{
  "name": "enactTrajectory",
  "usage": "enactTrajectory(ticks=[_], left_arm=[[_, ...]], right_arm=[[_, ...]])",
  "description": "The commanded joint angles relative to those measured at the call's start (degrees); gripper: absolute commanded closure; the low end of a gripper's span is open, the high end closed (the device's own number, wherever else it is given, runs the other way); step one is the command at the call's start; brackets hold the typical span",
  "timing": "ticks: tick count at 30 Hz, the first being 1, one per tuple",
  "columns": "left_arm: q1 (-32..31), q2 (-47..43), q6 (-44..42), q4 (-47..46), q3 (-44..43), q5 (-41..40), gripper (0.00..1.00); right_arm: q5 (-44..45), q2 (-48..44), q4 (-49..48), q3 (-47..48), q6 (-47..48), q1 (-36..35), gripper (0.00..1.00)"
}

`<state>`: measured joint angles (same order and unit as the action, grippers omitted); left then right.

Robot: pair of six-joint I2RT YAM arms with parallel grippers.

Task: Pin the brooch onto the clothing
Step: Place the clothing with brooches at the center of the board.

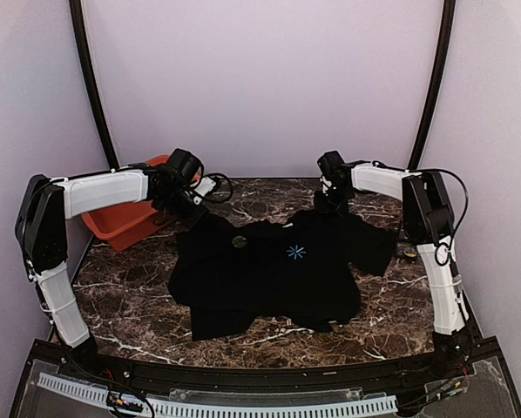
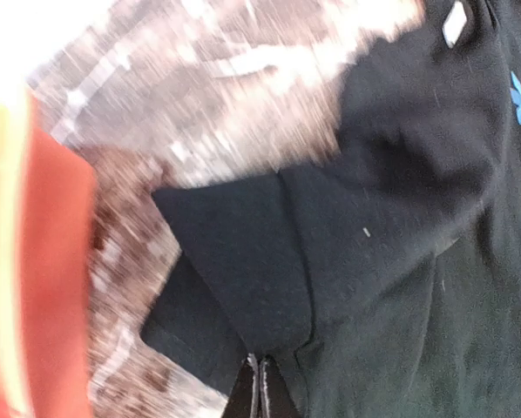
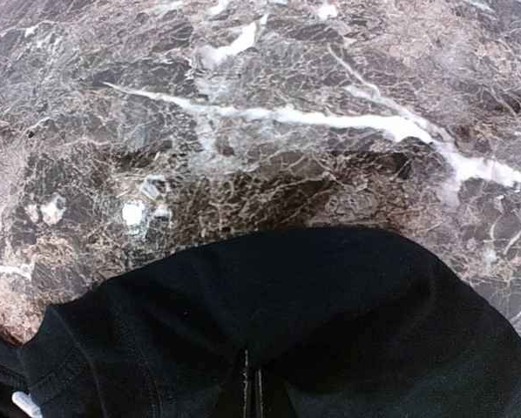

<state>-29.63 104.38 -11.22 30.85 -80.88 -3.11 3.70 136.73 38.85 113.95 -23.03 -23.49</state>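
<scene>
A dark brown marble tabletop [image 1: 130, 305] veined with white fills the booth, with pale lilac walls [image 1: 269, 78] on three sides and two black poles [image 1: 91, 78] curving up at the back. The black T-shirt [image 1: 269, 279] lies spread at its middle, its light-blue starburst print [image 1: 296, 252] facing up. The brooch [image 1: 240, 241] sits on the chest just left of that print. An orange-red basin [image 1: 121, 225] stands at the back left, near the sleeve. The left hand [image 2: 259, 370] has its fingers pressed together on the sleeve seam. The right hand [image 3: 252, 370] is likewise closed and seems to pinch the far shoulder cloth.
</scene>
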Motion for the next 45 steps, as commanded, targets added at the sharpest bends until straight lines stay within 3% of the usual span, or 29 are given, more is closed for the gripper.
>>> enactTrajectory(ticks=[1,8,13,17,20,22,23,25,31,33,40,45], left_arm=[[0.0,3.6,-0.5,-2.3,-6.0,-7.9,0.99],[0.6,9.7,-1.4,-1.7,-9.1,-11.5,0.99],[1.6,9.2,-0.8,0.2,-9.9,-13.0,0.99],[3.0,7.6,-0.1,0.3,-10.1,-14.0,0.91],[4.0,6.7,0.1,-0.3,-10.1,-14.0,0.88],[4.4,6.6,0.2,-0.5,-10.1,-13.7,0.8],[4.4,6.5,0.3,-0.5,-10.0,-13.0,0.69],[4.6,6.4,0.1,0.1,-10.2,-10.7,0.59],[4.3,2.6,2.0,2.2,-9.6,5.8,0.4],[3.7,1.6,2.5,2.3,-9.0,10.2,0.35],[0.7,4.2,1.5,0.6,-11.1,14.6,0.18],[-0.2,9.9,0.6,0.7,-14.4,14.9,0.14]], right_arm=[[1.4,-4.0,-2.4,-1.3,-0.5,0.5,1.0],[-0.9,-3.8,-3.2,-1.7,1.7,0.4,1.0],[-2.0,-6.4,-3.5,-3.1,4.1,-0.5,0.8],[1.0,-9.3,-1.6,-3.5,5.8,-1.3,0.63],[2.3,-13.3,-1.3,-5.6,7.4,-2.2,0.57],[2.3,-16.2,-1.6,-8.0,8.7,-3.4,0.52],[2.3,-17.5,-1.7,-9.1,9.6,-4.3,0.51],[2.0,-20.4,-2.0,-12.3,10.5,-5.5,0.48],[-4.8,-31.3,-5.0,-26.0,9.0,-7.4,0.46],[-6.6,-34.3,-7.3,-30.0,9.5,-10.9,0.37],[-8.4,-34.9,-14.2,-36.5,5.0,-23.1,0.36],[-8.9,-28.6,-14.5,-33.2,2.2,-28.7,0.35]])
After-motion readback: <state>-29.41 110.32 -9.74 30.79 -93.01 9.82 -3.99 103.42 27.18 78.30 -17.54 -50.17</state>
